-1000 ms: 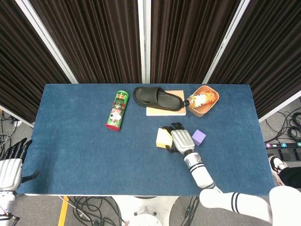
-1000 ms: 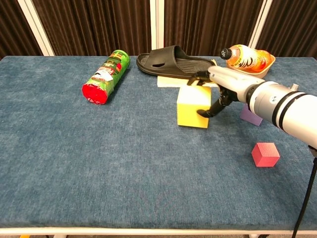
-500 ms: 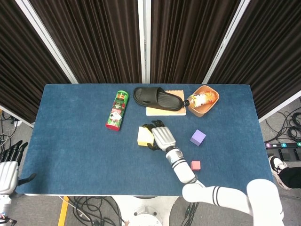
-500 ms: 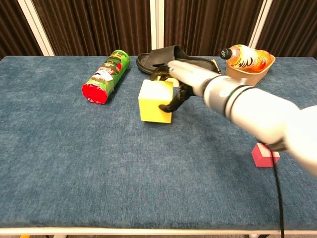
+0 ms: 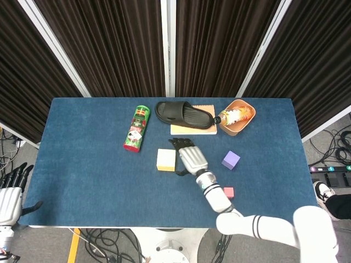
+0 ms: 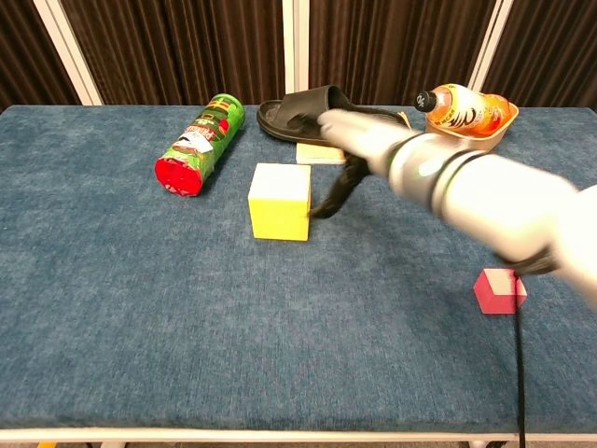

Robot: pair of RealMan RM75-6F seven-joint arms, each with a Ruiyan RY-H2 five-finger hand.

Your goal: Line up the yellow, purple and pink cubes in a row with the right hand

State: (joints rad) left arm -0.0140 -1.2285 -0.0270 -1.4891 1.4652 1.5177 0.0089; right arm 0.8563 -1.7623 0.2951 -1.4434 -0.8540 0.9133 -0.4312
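Note:
The yellow cube (image 5: pixel 166 159) (image 6: pixel 279 201) sits flat on the blue table, left of centre. My right hand (image 5: pixel 189 158) (image 6: pixel 347 154) hovers just right of it with its fingers (image 6: pixel 327 198) spread and pointing nearly level toward the back, holding nothing. Further right stands the purple cube (image 5: pixel 231 160), which my arm hides in the chest view. The pink cube (image 5: pixel 228 192) (image 6: pixel 500 290) lies nearer the front edge. My left hand (image 5: pixel 10 198) hangs off the table's left front corner, fingers extended and empty.
A green crisp can (image 5: pixel 136 128) (image 6: pixel 198 143) lies on its side at the left. At the back, a black slipper (image 5: pixel 183 114) (image 6: pixel 312 113) rests on a tan pad, next to an orange bowl (image 5: pixel 241 123) holding a bottle (image 6: pixel 462 108).
My right hand carried the yellow cube leftwards, set it down and let go. The hand now stands just right of the cube. The left hand stayed put.

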